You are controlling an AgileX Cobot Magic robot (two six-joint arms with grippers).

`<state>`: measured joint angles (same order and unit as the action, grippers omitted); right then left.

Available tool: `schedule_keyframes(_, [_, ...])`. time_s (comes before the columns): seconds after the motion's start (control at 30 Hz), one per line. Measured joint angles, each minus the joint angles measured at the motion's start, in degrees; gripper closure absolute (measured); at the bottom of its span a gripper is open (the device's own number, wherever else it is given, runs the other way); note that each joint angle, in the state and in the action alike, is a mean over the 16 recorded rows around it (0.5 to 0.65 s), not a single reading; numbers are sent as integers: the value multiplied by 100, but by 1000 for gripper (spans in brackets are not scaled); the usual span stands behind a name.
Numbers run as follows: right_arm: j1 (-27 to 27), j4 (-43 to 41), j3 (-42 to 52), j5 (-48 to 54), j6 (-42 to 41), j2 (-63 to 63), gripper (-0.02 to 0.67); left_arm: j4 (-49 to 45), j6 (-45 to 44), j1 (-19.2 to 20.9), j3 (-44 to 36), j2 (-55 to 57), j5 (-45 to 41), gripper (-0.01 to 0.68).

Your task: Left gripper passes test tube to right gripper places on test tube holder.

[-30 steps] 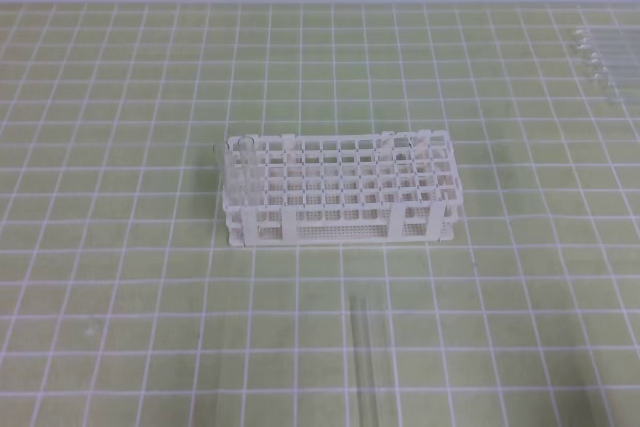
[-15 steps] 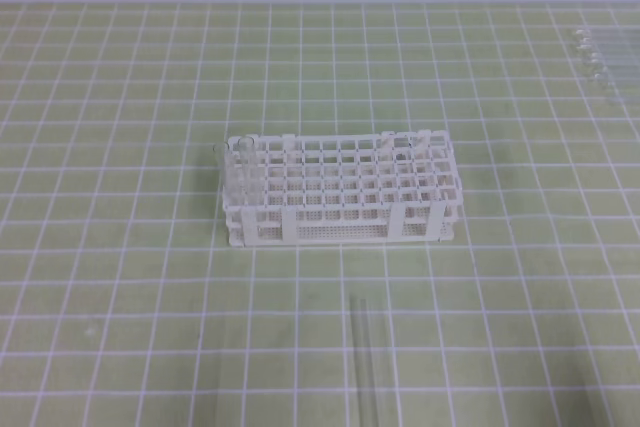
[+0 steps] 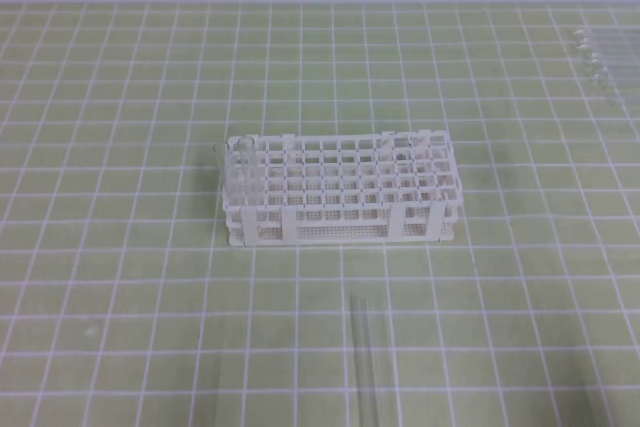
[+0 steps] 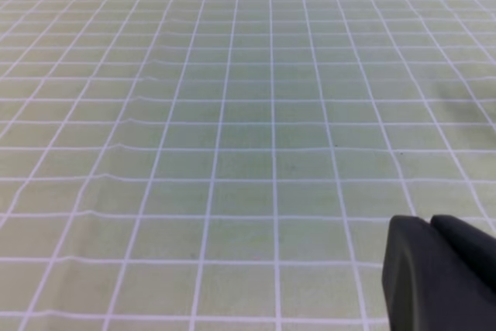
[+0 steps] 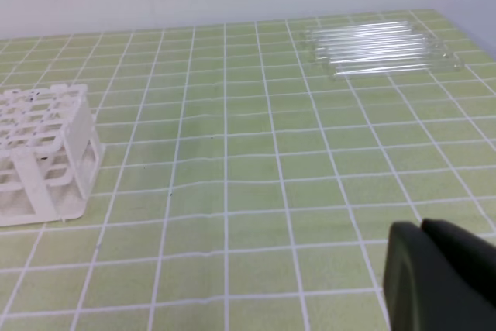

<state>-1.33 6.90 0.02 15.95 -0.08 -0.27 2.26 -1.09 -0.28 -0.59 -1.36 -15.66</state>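
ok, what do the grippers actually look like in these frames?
Little shows. The left gripper appears in its wrist view only as matte black finger tips with rounded edges at the lower right corner. The right gripper looks the same in its wrist view: dark, smooth, rounded. No cables, markings or arm links are visible, and the high view shows neither arm.

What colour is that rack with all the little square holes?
The test tube holder is plain white; the exterior high view shows it best.
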Motion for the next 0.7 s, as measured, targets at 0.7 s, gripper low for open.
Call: schedule_keyframes(0.7, [0, 0, 0, 0, -4, 0, 666, 1086, 2124, 1, 31, 65, 2376, 675])
